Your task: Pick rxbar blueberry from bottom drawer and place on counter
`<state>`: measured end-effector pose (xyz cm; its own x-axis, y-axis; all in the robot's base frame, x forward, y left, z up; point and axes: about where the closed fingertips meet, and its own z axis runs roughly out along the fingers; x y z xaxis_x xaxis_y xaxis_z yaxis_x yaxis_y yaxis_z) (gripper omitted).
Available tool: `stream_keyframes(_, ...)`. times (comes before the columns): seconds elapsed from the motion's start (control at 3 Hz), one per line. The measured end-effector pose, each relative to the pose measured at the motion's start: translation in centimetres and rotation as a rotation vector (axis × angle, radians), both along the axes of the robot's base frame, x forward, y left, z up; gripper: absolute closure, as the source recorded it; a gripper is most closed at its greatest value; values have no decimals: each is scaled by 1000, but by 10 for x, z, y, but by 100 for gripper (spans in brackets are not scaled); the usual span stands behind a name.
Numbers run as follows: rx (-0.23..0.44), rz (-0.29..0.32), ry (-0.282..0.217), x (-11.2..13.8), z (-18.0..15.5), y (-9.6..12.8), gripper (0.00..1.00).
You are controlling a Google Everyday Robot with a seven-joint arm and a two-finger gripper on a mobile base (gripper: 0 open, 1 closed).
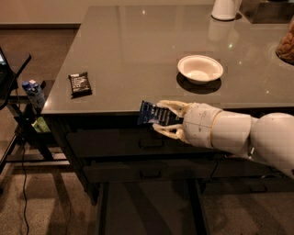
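Observation:
My gripper (161, 118) is shut on the rxbar blueberry (150, 114), a dark-blue wrapped bar with white lettering. It holds the bar in the air at the front edge of the counter (151, 55), level with the countertop rim. My white arm reaches in from the right. The bottom drawer (147, 211) stands pulled out below, its dark flat floor showing between thin side rails.
A black-brown wrapped bar (80, 84) lies on the counter's left part. A white bowl (200, 69) sits on the counter to the right, a white jug (225, 8) at the back. Two upper drawers (147, 143) are shut. A stand with a bottle (33, 94) is at the left.

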<state>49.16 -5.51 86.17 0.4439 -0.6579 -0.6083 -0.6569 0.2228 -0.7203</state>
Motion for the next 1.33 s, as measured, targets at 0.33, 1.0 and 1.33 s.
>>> stream_keyframes(0.33,14,4,-13,21,17,2,100)
stream_keyframes(1.0,17,92,-6,85,47,38,100)
stream_keyframes(1.33,20,116,-11,86,50,52,100)
